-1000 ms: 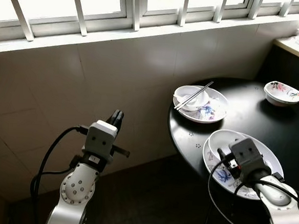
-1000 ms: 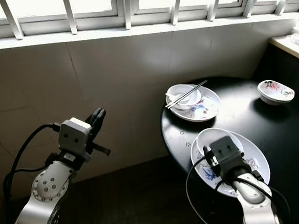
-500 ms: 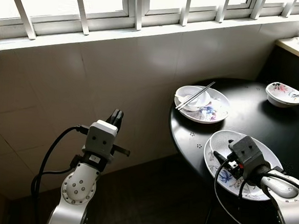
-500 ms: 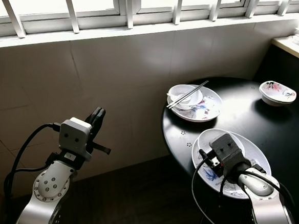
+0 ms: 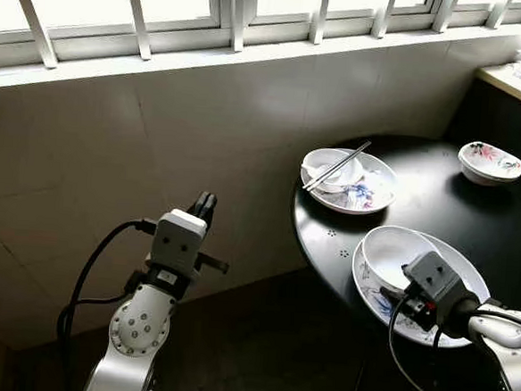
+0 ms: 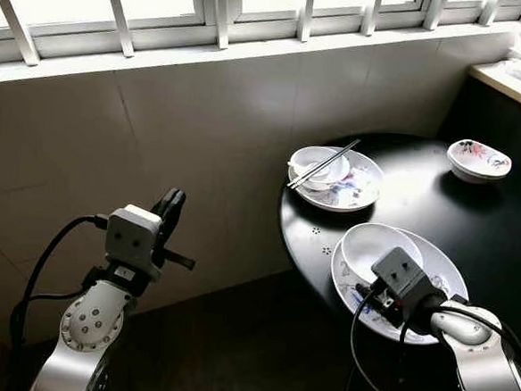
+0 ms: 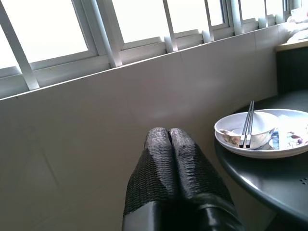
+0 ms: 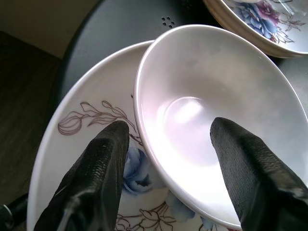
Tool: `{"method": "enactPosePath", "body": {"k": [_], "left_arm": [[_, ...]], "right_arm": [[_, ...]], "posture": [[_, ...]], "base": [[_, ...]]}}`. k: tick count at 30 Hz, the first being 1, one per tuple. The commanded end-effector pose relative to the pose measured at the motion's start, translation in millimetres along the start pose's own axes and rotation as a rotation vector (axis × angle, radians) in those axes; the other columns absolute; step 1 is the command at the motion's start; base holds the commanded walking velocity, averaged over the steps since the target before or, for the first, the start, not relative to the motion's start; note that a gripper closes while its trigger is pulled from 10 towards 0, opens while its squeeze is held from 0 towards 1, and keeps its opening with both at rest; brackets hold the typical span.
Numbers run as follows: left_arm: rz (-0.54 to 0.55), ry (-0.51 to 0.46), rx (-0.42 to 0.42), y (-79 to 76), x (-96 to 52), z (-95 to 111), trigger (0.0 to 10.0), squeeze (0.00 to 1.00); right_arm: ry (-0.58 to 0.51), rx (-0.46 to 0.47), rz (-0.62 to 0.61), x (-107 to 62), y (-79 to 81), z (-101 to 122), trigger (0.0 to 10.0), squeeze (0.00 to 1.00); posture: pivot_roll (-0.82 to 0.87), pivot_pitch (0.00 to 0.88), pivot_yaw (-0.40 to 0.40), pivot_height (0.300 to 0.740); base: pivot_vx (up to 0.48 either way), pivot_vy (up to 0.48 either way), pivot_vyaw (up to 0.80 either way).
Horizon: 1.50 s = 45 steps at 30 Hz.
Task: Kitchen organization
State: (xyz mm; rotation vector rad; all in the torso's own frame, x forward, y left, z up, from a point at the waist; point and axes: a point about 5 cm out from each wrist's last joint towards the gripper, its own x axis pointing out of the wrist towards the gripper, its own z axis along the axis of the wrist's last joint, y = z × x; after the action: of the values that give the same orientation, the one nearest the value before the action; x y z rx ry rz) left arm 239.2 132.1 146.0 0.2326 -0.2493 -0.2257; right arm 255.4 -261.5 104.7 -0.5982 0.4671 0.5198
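Note:
A round black table stands at the right. Near its front edge lies a flowered plate with a white bowl resting on it. My right gripper is open low over this plate; one finger is over the plate's flower pattern outside the bowl and the other finger is over the bowl's inside, so the bowl's rim lies between them. Farther back, a second flowered plate carries a white bowl with chopsticks across it. My left gripper is shut and empty, raised before the tiled wall.
A small flowered bowl sits at the table's back right. A counter edge with stacked items is beyond it. A barred window runs above the tiled wall. Dark floor lies between my arms.
My right gripper has drawn back toward the table's near edge, uncovering more of the white bowl. The left arm has stayed put.

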Motion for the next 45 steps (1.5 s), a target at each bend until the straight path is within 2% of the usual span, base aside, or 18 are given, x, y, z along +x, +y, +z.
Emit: {"method": "enactPosePath", "body": {"k": [1, 13, 14, 15, 16, 18, 22, 23, 24, 25, 26, 27, 34, 35, 36, 37, 38, 45], "left_arm": [[-0.009, 0.009, 0.003, -1.0, 1.3, -0.5, 10.0, 0.0], [-0.017, 0.017, 0.004, -1.9, 0.3, -1.4, 10.0, 0.0], [-0.017, 0.017, 0.004, -2.0, 0.4, -1.5, 10.0, 0.0], [-0.018, 0.019, 0.004, -2.1, 0.6, -1.8, 10.0, 0.0], [-0.018, 0.019, 0.004, -2.2, 0.6, -1.9, 10.0, 0.0], [-0.018, 0.02, 0.005, -2.2, 0.7, -2.0, 10.0, 0.0], [-0.018, 0.022, 0.007, -2.4, 0.9, -2.4, 10.0, 0.0], [-0.018, 0.023, 0.007, -2.4, 0.9, -2.5, 10.0, 0.0], [-0.019, 0.023, 0.007, -2.5, 1.0, -2.6, 10.0, 0.0], [-0.02, 0.025, 0.008, -2.8, 1.1, -2.9, 10.0, 0.0], [-0.021, 0.026, 0.008, -3.0, 1.2, -3.2, 10.0, 0.0], [-0.022, 0.026, 0.008, -3.2, 1.2, -3.2, 10.0, 0.0], [-0.025, 0.03, 0.007, -4.4, 1.3, -3.5, 10.0, 0.0], [-0.024, 0.03, 0.007, -4.5, 1.2, -3.6, 10.0, 0.0], [-0.023, 0.031, 0.007, -4.5, 1.2, -3.7, 10.0, 0.0], [-0.022, 0.031, 0.007, -4.5, 1.1, -3.8, 10.0, 0.0], [-0.022, 0.032, 0.007, -4.5, 1.1, -3.9, 10.0, 0.0], [-0.022, 0.034, 0.006, -5.3, 1.0, -3.8, 10.0, 0.0]], "right_arm": [[0.016, -0.031, 0.03, 0.7, -0.2, -3.0, 10.0, 0.0], [0.059, -0.107, 0.097, -0.7, -4.2, -17.5, 10.0, 0.0], [0.069, -0.129, 0.096, -0.5, -5.6, -18.6, 7.7, 0.0], [0.088, -0.16, 0.093, 0.0, -8.7, -21.4, 4.3, 0.0], [0.097, -0.172, 0.091, 0.4, -10.4, -22.9, 4.3, 0.0], [0.095, -0.187, 0.095, 0.7, -10.6, -22.3, 0.0, 0.0], [0.096, -0.207, 0.097, 2.7, -11.4, -22.6, 0.6, 0.0], [0.095, -0.211, 0.099, 3.3, -11.2, -22.7, 2.2, 0.0], [0.094, -0.222, 0.102, 4.1, -11.0, -22.7, 2.1, 0.0], [0.094, -0.234, 0.1, 5.2, -10.9, -22.9, 4.0, 0.0], [0.094, -0.243, 0.098, 5.8, -10.9, -23.0, 4.0, 0.0], [0.095, -0.246, 0.097, 6.7, -10.8, -23.2, 10.0, 0.0], [0.094, -0.287, 0.106, 9.4, -11.3, -22.7, 10.0, 0.0], [0.092, -0.302, 0.101, 9.7, -12.2, -21.9, 9.7, 0.0], [0.09, -0.313, 0.096, 9.9, -12.9, -20.9, 4.1, 0.0], [0.087, -0.32, 0.093, 10.0, -13.5, -20.4, 4.1, 0.0], [0.08, -0.344, 0.08, 10.2, -14.7, -18.0, 0.0, 0.0], [0.06, -0.438, -0.085, 13.3, -22.3, -1.6, 0.0, 0.0]], "posture": [[0.05, 0.0, -0.025, 0.74], [0.05, 0.0, -0.028, 0.74], [0.05, 0.0, -0.028, 0.74], [0.05, 0.0, -0.028, 0.74], [0.05, 0.0, -0.028, 0.74], [0.05, 0.0, -0.028, 0.74], [0.06, 0.0, -0.033, 0.74], [0.06, 0.0, -0.033, 0.74], [0.06, 0.0, -0.032, 0.74], [0.06, 0.0, -0.032, 0.74], [0.06, 0.0, -0.032, 0.74], [0.06, 0.0, -0.031, 0.74], [0.06, 0.0, -0.033, 0.74], [0.06, 0.0, -0.034, 0.74], [0.06, 0.0, -0.034, 0.74], [0.06, 0.0, -0.034, 0.74], [0.06, 0.0, -0.034, 0.74], [0.06, 0.0, -0.035, 0.74]], "base": [[0.0, 0.0, 0.0], [0.0, 0.0, 0.0], [0.0, 0.0, 0.0], [0.0, 0.0, 0.0], [0.0, 0.0, 0.0], [0.0, 0.0, 0.0], [0.0, 0.0, 0.0], [0.0, 0.0, 0.0], [0.0, 0.0, 0.0], [0.0, 0.0, 0.0], [0.0, 0.0, 0.0], [0.0, 0.0, 0.0], [0.0, 0.0, 0.0], [0.0, 0.0, 0.0], [0.0, 0.0, 0.0], [0.0, 0.0, 0.0], [0.0, 0.0, 0.0], [0.0, 0.0, 0.0]]}}
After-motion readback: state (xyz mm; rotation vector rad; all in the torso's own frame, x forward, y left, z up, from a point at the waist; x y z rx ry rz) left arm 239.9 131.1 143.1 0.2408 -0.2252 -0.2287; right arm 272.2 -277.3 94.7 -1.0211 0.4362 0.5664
